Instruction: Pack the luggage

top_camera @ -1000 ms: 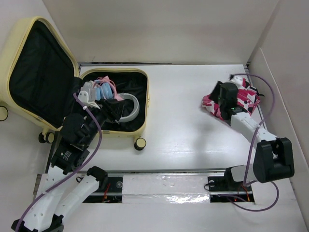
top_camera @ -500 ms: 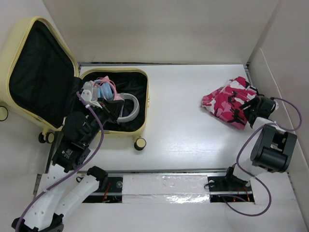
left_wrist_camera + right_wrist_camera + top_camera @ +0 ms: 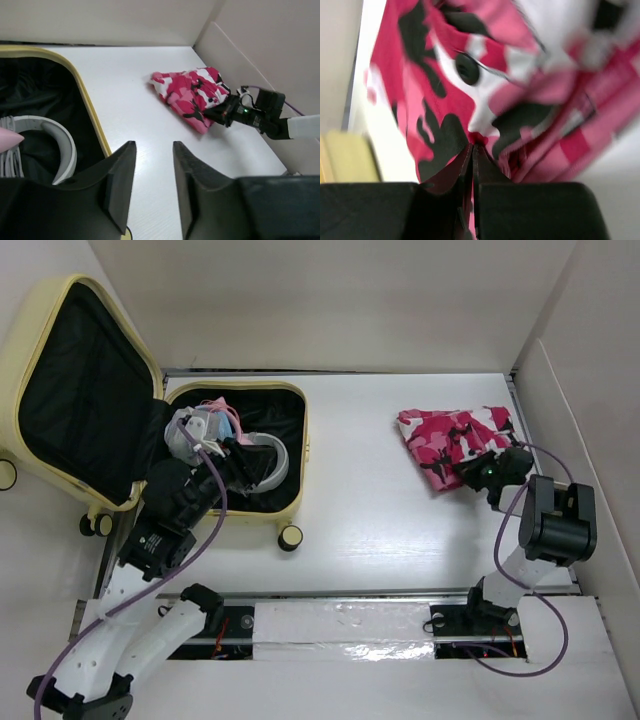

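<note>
The left gripper [image 3: 152,149], jaws apart, was poised over the open luggage [image 3: 302,450] at ten o'clock. The right gripper [image 3: 472,150] was clamped on the near hem of the pink camouflage garment [image 3: 450,435] at two o'clock. The cloth was judged light and limp; a bunched fold would be held more securely.

No text — no labels — legible

white table [image 3: 400,520] carries the open luggage [image 3: 80,390] and a pink camouflage cloth [image 3: 445,435].
</note>
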`<state>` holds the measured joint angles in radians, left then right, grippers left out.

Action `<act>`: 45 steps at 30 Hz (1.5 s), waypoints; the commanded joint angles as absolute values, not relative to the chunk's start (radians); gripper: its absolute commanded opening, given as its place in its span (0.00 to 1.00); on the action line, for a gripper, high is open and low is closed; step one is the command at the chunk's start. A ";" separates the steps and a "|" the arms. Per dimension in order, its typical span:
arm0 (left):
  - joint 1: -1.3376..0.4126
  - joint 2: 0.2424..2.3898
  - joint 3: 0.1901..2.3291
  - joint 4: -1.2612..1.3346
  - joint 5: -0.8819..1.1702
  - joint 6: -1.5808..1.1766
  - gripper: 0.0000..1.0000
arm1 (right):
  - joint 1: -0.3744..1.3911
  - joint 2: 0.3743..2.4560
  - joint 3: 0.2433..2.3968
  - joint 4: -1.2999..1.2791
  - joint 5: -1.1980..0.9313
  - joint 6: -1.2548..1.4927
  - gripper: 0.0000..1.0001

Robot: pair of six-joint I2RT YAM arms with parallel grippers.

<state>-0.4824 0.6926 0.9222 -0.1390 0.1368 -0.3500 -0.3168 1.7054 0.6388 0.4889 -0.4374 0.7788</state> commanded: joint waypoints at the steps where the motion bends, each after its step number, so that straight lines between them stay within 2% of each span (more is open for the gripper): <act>1: -0.483 0.762 0.926 -0.060 0.227 -0.382 0.34 | -0.184 1.646 0.580 0.555 -0.505 0.818 0.07; 6: -0.483 0.899 0.969 -0.029 0.342 -0.437 0.43 | -0.069 1.577 0.532 0.568 -0.506 0.827 0.11; 7: -0.483 0.916 0.983 -0.008 0.338 -0.449 0.48 | -0.046 1.559 0.522 0.565 -0.494 0.822 0.12; 10: -0.572 1.021 1.066 -0.008 0.304 -0.472 0.57 | -0.046 1.453 0.496 0.496 -0.433 0.767 0.36; 11: -0.572 1.060 1.089 -0.006 0.330 -0.503 0.59 | -0.055 1.375 0.495 0.464 -0.413 0.744 0.51; 14: -0.612 1.228 1.190 0.022 0.327 -0.523 0.64 | -0.064 1.237 0.520 0.326 -0.335 0.657 0.74; 15: -0.668 1.332 1.230 0.003 0.248 -0.496 0.65 | -0.064 1.142 0.532 0.249 -0.312 0.613 0.75; 16: -0.698 1.386 1.323 -0.055 0.217 -0.482 0.67 | -0.064 1.096 0.543 0.221 -0.292 0.591 0.75; 18: -0.764 1.580 1.434 -0.112 0.137 -0.439 0.70 | -0.064 1.008 0.566 0.171 -0.262 0.537 0.52; 19: -0.764 1.645 1.551 -0.171 0.124 -0.436 0.70 | -0.064 0.932 0.574 0.157 -0.262 0.522 0.36; 20: -0.764 1.713 1.604 -0.190 0.135 -0.437 0.70 | -0.064 0.896 0.584 0.146 -0.277 0.506 0.10; 22: -0.764 1.883 1.719 -0.206 0.178 -0.465 0.71 | -0.054 0.807 0.589 0.132 -0.299 0.485 0.02; 25: -0.741 2.057 1.825 -0.198 0.178 -0.497 0.72 | -0.054 0.738 0.604 0.100 -0.330 0.451 0.05; 28: -0.727 2.198 1.923 -0.205 0.209 -0.538 0.73 | -0.045 0.698 0.624 0.055 -0.334 0.423 0.14; 29: -0.713 2.229 1.951 -0.212 0.216 -0.555 0.73 | -0.044 0.692 0.623 0.054 -0.363 0.414 0.27; 32: -0.704 2.318 2.011 -0.215 0.244 -0.568 0.76 | -0.020 0.695 0.604 0.097 -0.383 0.416 0.46; 35: -0.704 2.400 2.054 -0.222 0.271 -0.578 0.76 | 0.001 0.710 0.604 0.109 -0.412 0.408 0.51; 39: -0.724 2.499 2.095 -0.216 0.269 -0.595 0.76 | 0.023 0.727 0.614 0.112 -0.429 0.393 0.51; 45: -0.744 2.580 2.164 -0.196 0.273 -0.637 0.71 | 0.032 0.713 0.609 0.112 -0.414 0.390 0.51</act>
